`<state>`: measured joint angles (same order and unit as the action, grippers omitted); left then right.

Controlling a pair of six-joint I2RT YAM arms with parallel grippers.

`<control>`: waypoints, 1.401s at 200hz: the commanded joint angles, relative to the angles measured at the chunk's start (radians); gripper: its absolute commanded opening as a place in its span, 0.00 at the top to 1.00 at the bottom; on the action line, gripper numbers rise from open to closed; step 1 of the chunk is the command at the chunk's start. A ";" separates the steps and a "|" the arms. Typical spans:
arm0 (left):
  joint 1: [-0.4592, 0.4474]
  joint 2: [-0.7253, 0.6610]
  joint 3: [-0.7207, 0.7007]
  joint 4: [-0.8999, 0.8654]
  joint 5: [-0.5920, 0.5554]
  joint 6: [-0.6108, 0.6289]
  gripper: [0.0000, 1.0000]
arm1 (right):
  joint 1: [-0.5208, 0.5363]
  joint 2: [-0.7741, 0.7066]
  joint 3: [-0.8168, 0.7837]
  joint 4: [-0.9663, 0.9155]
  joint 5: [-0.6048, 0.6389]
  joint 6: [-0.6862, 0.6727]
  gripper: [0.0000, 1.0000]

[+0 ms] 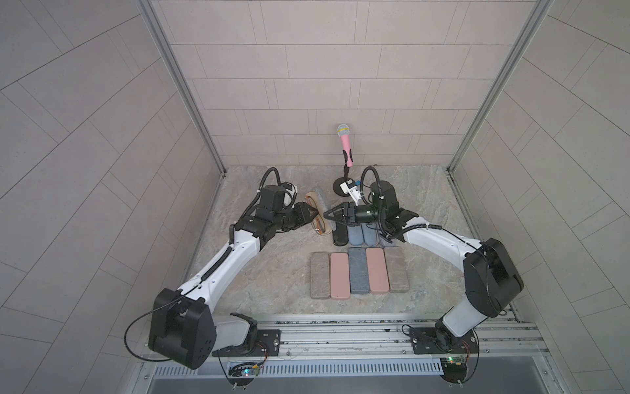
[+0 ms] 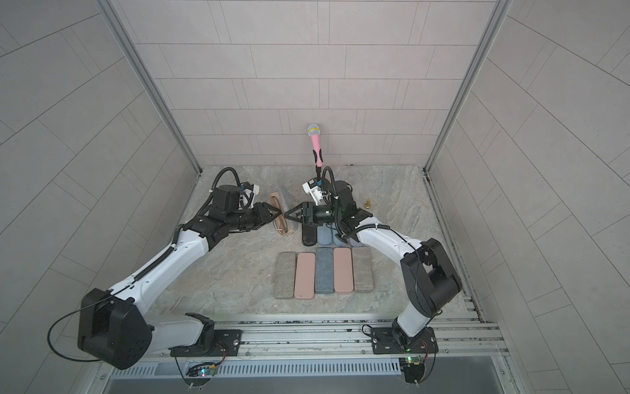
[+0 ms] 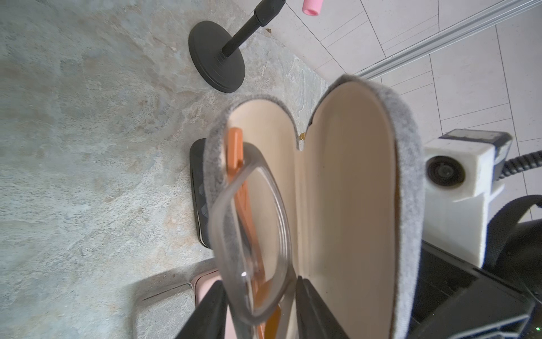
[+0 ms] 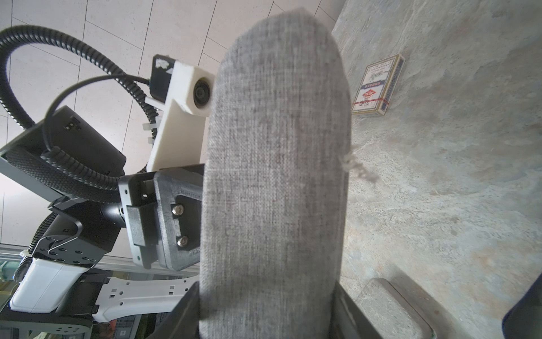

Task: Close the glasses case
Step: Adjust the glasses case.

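Observation:
The glasses case [image 3: 346, 190] is grey felt outside and cream inside, and it stands open like a book. Glasses [image 3: 249, 220] with a translucent frame and orange temples sit in its lower half. In the left wrist view my left gripper [image 3: 259, 290] is shut across that lower half, one finger outside its wall and one at the hinge crease. In the right wrist view my right gripper [image 4: 265, 287] is shut on the lid's grey back [image 4: 278, 146], a finger on each long edge. In both top views the two grippers [image 1: 316, 217] [image 1: 325, 215] meet tip to tip at the case [image 1: 315, 199] [image 2: 281, 196].
A pink microphone [image 1: 345, 143] on a black stand [image 3: 217, 61] rises behind the case. A black case [image 1: 340, 235] and blue cases [image 1: 356, 235] lie under the right arm. Several flat pink, grey and blue cases [image 1: 358, 273] lie in a row nearer the front. A card deck [image 4: 378, 85] lies further off.

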<state>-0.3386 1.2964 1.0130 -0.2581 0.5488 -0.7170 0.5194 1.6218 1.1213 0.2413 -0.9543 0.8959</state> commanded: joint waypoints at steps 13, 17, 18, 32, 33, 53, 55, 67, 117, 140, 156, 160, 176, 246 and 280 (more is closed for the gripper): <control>-0.001 0.012 0.042 0.003 -0.001 0.010 0.56 | 0.021 0.004 0.007 0.049 -0.021 0.015 0.79; 0.000 0.014 0.042 0.003 -0.003 0.010 0.56 | 0.022 0.007 0.006 0.049 -0.021 0.015 0.79; 0.000 0.016 0.044 0.003 -0.003 0.010 0.56 | 0.024 0.007 0.007 0.049 -0.021 0.016 0.79; 0.000 0.025 0.051 0.003 0.000 0.010 0.56 | 0.032 0.013 0.006 0.053 -0.021 0.020 0.79; 0.000 0.025 0.051 0.003 0.001 0.010 0.56 | 0.033 0.013 0.006 0.054 -0.021 0.020 0.79; -0.001 0.030 0.061 0.003 0.003 0.008 0.56 | 0.041 0.024 0.004 0.075 -0.020 0.036 0.80; -0.001 0.030 0.062 0.002 0.003 0.007 0.56 | 0.041 0.026 0.003 0.079 -0.019 0.039 0.80; 0.000 0.025 0.068 -0.009 -0.001 0.009 0.54 | 0.041 0.035 -0.004 0.114 -0.018 0.062 0.80; -0.001 -0.006 0.075 -0.059 -0.027 0.040 0.46 | 0.042 0.055 -0.018 0.166 -0.014 0.099 0.81; 0.001 -0.009 0.079 -0.069 -0.036 0.045 0.45 | 0.041 0.048 -0.013 0.137 -0.009 0.079 0.81; 0.001 -0.013 0.082 -0.075 -0.047 0.049 0.45 | 0.041 0.047 -0.015 0.136 -0.008 0.076 0.82; 0.001 -0.015 0.083 -0.077 -0.051 0.051 0.45 | 0.041 0.048 -0.017 0.138 -0.008 0.076 0.82; 0.001 -0.027 0.082 -0.082 -0.074 0.059 0.45 | 0.041 0.047 -0.024 0.145 -0.003 0.075 0.82; 0.020 -0.052 0.091 -0.133 -0.108 0.082 0.42 | 0.033 0.106 -0.067 0.365 -0.017 0.214 0.82; 0.042 -0.066 0.095 -0.156 -0.115 0.093 0.41 | 0.027 0.149 -0.084 0.512 -0.026 0.307 0.83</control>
<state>-0.3145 1.2659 1.0733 -0.3859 0.4473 -0.6533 0.5507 1.7527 1.0435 0.5625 -0.9565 1.1046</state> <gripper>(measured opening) 0.587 0.603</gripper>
